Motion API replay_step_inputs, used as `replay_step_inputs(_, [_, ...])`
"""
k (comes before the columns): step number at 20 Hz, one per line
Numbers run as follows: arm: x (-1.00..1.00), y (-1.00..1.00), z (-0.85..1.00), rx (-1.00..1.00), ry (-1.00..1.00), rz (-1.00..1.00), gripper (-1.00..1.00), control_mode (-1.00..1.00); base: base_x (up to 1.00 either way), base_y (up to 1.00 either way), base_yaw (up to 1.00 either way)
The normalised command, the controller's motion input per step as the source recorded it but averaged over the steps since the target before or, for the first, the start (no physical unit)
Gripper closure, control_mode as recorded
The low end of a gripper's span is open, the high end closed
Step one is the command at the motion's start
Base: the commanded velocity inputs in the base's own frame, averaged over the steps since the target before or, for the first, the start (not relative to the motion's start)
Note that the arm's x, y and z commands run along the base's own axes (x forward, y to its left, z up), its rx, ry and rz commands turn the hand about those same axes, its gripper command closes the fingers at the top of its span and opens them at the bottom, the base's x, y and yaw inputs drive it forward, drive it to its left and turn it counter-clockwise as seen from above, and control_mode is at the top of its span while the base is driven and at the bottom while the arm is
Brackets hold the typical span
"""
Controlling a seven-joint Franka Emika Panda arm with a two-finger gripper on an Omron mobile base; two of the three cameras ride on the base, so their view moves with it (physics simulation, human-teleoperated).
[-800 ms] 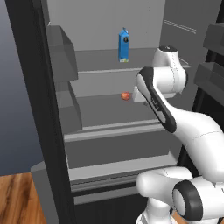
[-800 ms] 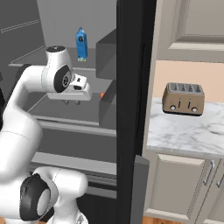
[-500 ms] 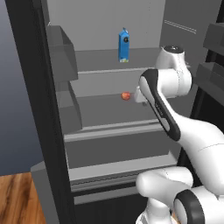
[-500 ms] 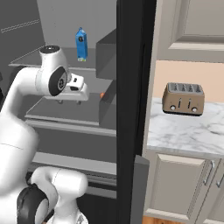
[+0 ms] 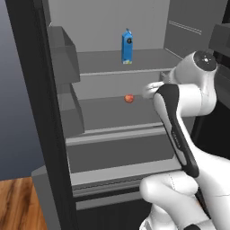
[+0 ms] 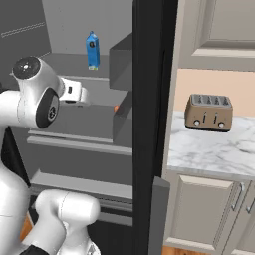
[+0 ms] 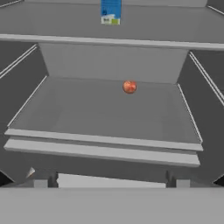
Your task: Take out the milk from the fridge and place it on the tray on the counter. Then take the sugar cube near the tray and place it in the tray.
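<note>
The milk [image 5: 127, 46] is a small blue carton standing upright near the middle of an upper shelf in the open fridge [image 5: 90, 117]. It also appears in the right base view [image 6: 92, 50], and its lower part sits at the top edge of the hand view [image 7: 110, 12]. My gripper [image 6: 85, 97] hangs open and empty in front of the shelf below, lower than the milk and well short of it. In the hand view its fingertips [image 7: 41, 183] stand wide apart. The tray and the sugar cube are out of view.
A small red-orange ball [image 5: 129, 98] lies on the middle shelf [image 7: 105, 113], ahead of the hand. Door bins [image 5: 63, 54] line the fridge's left side. Right of the fridge, the counter [image 6: 214, 147] carries a toaster [image 6: 208, 112].
The arm's elbow has drawn back toward the base, and the hand has shifted slightly left in the right base view. The jaws stay open. Milk and ball have not moved.
</note>
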Motion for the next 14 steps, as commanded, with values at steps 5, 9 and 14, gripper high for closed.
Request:
replay_step_inputs(5, [-0.01, 0.30, 0.49, -0.07, -0.28, 0.00, -1.00, -1.00, 0.00, 0.00, 0.00])
replay_step_inputs(9, [0.00, 0.07, 0.49, 0.00, -0.29, 0.00, -1.00, -1.00, 0.00, 0.00, 0.00])
replay_step_inputs(14, [0.01, 0.01, 0.54, 0.00, -0.26, 0.00, -1.00, -1.00, 0.00, 0.00, 0.00])
